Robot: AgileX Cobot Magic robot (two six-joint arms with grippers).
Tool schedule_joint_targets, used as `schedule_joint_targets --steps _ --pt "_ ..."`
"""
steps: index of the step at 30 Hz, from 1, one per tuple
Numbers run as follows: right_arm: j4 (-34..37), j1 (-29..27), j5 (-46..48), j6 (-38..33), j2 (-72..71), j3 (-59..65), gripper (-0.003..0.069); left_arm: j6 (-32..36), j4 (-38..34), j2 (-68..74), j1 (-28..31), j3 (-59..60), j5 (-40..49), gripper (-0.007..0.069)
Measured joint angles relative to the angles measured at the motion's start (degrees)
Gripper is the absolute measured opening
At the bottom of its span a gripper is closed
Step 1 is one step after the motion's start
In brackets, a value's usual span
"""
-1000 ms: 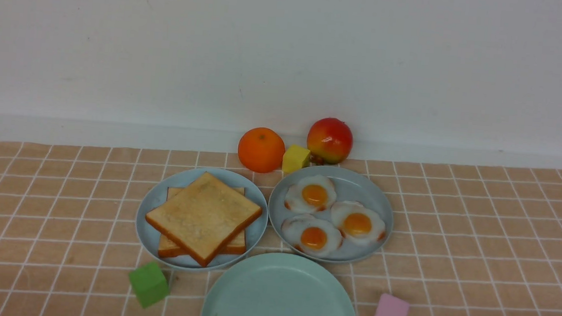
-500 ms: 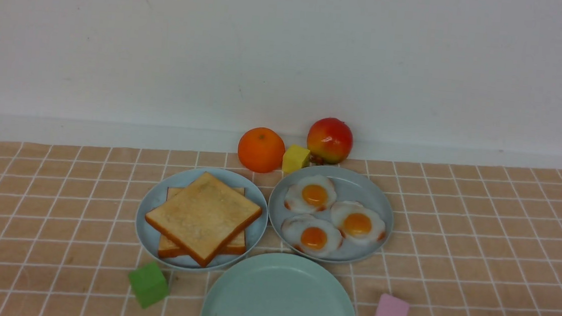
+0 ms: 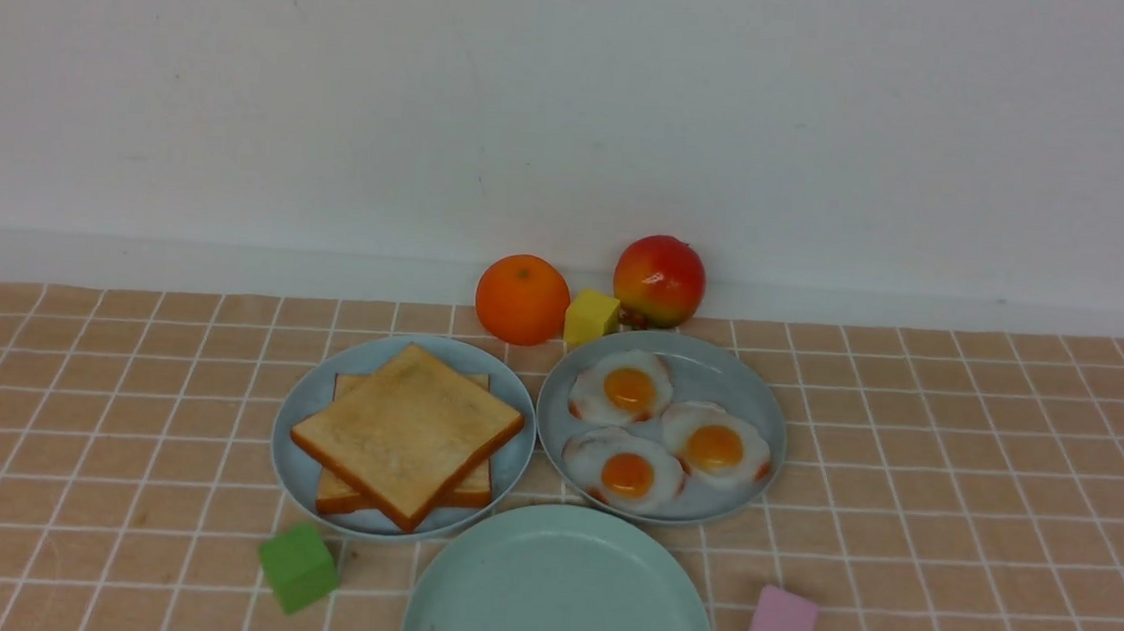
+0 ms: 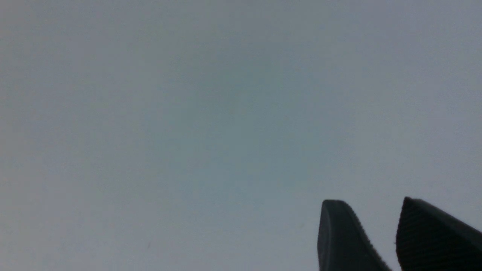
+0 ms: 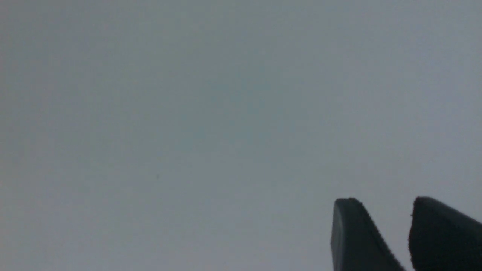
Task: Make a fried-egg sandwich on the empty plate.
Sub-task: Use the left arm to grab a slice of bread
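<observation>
Blank grey wall (image 4: 188,113) faces the left tool (image 4: 371,200) and right tool (image 5: 386,198), each narrowly apart, holding nothing.

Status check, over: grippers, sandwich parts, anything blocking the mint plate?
Left gripper and right gripper open, empty. Toast and eggs not yet moved; mint plate bare. Green cube and pink cube flank it, neither on it.
</observation>
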Motion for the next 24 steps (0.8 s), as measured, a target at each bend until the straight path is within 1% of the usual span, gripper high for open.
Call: schedule_joint_targets --steps 2,6,8,9,10,13,14,16,19,20,21,22,23,24 --pt "-0.67 0.0 7.45 0.0 5.91 -4.57 0.0239 -1.4 0.0 6.94 0.0 -5.55 12.51 0.0239" --pt "-2.8 0.0 16.41 0.0 14.95 -7.3 0.0239 -1.67 0.3 18.41 0.0 -8.87 26.31 0.0239" --pt "-2.82 0.0 20.44 0.0 18.93 -7.3 0.0239 -1.67 1.2 23.89 0.0 -9.01 29.28 0.0239" --pt "-1.61 0.0 22.71 0.05 21.42 -7.3 0.0239 -1.85 1.87 28.2 0.0 -9.01 30.2 0.0239" --pt "-1.31 0.0 23.45 0.05 21.74 -7.3 0.0239 -1.86 1.87 28.82 0.0 -9.01 30.36 0.0239" --pt "4.94 0.0 30.32 -0.73 26.72 -7.3 0.0239 -1.96 -1.0 38.2 0.0 -9.17 30.8 0.0239" --pt "7.68 0.0 33.19 -2.47 28.59 -7.3 0.0239 -1.09 -3.21 42.15 0.0 -9.59 31.33 0.0239" --pt "12.57 0.0 37.86 -7.11 31.56 -7.3 0.0239 2.7 -6.65 46.99 0.0 -10.9 32.89 0.0239" --pt "19.23 0.0 42.67 -15.0 35.02 -7.3 0.0239 10.55 -13.66 53.97 0.0 -14.92 36.49 0.0239" --pt "19.69 0.0 42.9 -15.49 35.22 -7.3 0.0239 11.14 -14.82 54.93 0.0 -15.22 36.95 0.0239" --pt "22.51 0.0 43.79 -18.51 36.37 -7.3 0.0239 15.27 -18.36 57.76 0.0 -17.35 38.23 0.0239" --pt "23.59 0.0 44.05 -19.58 36.74 -7.3 0.0239 16.94 -20.14 59.13 0.0 -17.94 38.73 0.0239" --pt "26.2 0.0 44.11 -21.9 37.39 -7.3 0.0239 21.12 -25.0 63.07 -0.05 -20.57 39.64 0.0239" --pt "26.63 0.0 44.11 -22.32 37.44 -7.34 0.024 21.49 -25.93 63.9 -0.05 -20.8 39.73 0.0239"
